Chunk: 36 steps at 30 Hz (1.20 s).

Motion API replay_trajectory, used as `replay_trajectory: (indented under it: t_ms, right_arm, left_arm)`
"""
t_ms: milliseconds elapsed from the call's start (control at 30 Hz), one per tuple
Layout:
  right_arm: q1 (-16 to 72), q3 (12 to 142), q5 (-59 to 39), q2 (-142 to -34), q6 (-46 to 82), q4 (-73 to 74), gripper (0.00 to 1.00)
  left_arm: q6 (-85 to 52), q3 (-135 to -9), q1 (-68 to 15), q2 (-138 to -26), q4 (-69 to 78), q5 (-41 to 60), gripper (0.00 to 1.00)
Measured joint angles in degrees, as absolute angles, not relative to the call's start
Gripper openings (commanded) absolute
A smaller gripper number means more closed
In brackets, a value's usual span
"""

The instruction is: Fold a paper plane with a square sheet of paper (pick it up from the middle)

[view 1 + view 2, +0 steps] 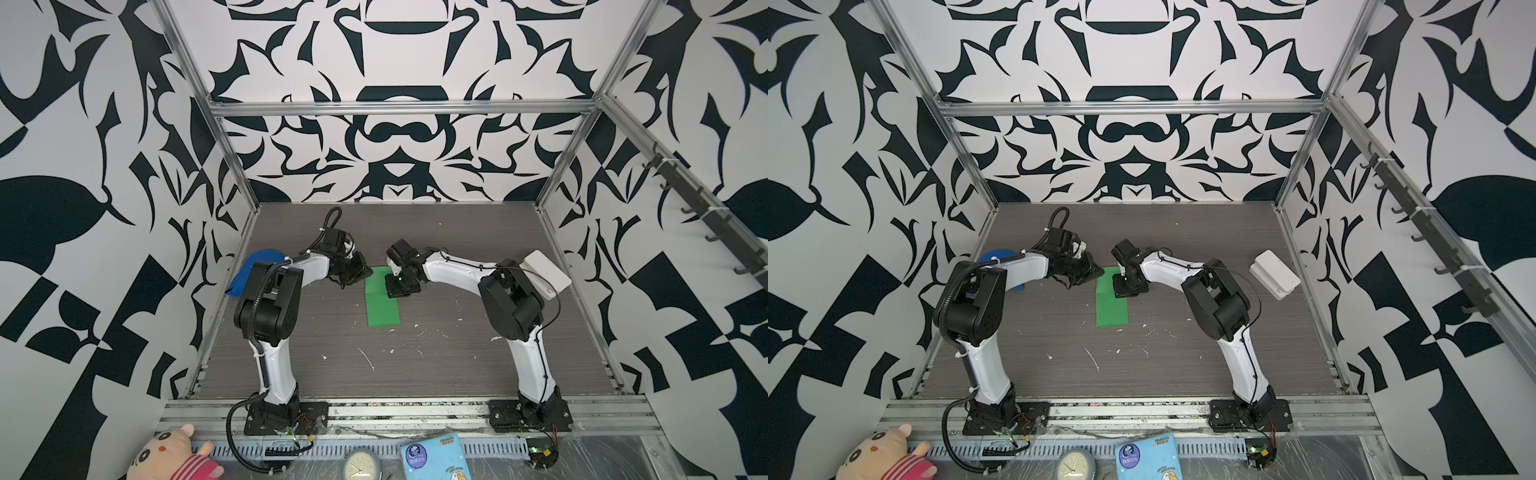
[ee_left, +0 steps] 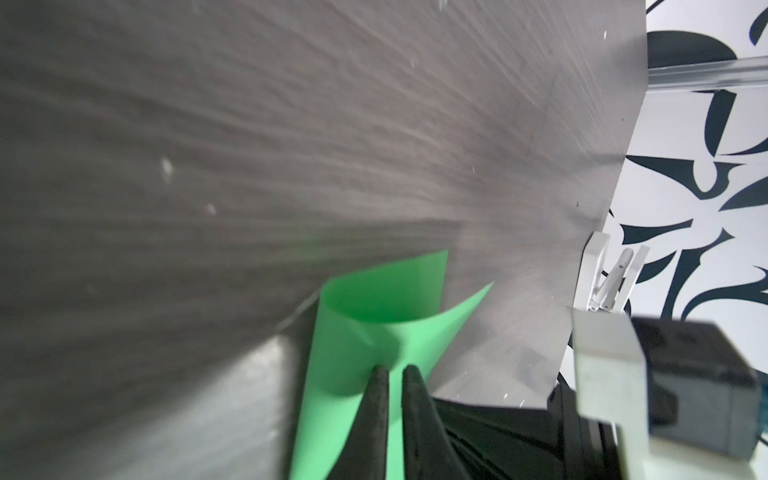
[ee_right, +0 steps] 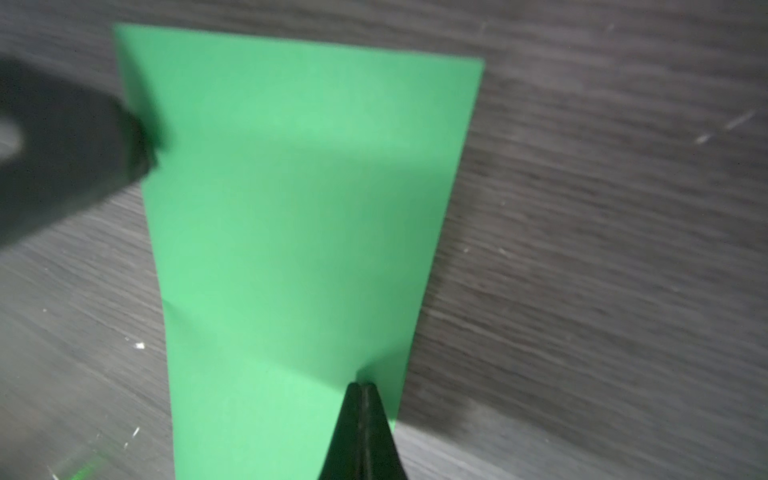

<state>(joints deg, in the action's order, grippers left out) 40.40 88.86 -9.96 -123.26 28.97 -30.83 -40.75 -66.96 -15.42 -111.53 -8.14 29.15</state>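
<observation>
The square sheet of paper (image 1: 382, 307) (image 1: 1112, 307) is bright green and lies folded into a long rectangle in the middle of the table. My left gripper (image 1: 365, 272) (image 1: 1099, 271) is at its far left edge. In the left wrist view its jaws (image 2: 392, 370) stand nearly together on a lifted, curling layer of the paper (image 2: 374, 299). My right gripper (image 1: 394, 292) (image 1: 1121, 292) is shut, and its tips (image 3: 362, 384) press down on the paper (image 3: 291, 208) near its right edge. The left fingers (image 3: 137, 145) show blurred at the opposite edge. No paper plane shape shows.
A blue cloth cap (image 1: 249, 270) (image 1: 996, 254) lies behind the left arm at the table's left side. A white box (image 1: 546, 270) (image 1: 1275, 274) sits at the right rail. Small white scraps (image 1: 368, 359) dot the dark wood tabletop in front of the paper.
</observation>
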Motion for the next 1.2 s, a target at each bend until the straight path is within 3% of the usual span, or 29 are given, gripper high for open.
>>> replay_trajectory:
  t_ms: [500,867,1200]
  right_arm:
    - [40.4,88.9,-10.0,-123.3,29.0,-30.8,0.00]
    - [40.4,88.8,-9.9,-123.3,29.0,-30.8,0.00]
    - [40.5,88.8,-9.8,-123.3,29.0,-30.8,0.00]
  left_arm:
    - [-26.3,-69.2,-13.4,-116.3,-12.7,34.1,0.09]
    - [-21.3,-69.5,-5.4,-115.5,-18.3,36.7,0.10]
    - [-24.9,-66.3,-13.6,-108.2,-16.8,37.6,0.08]
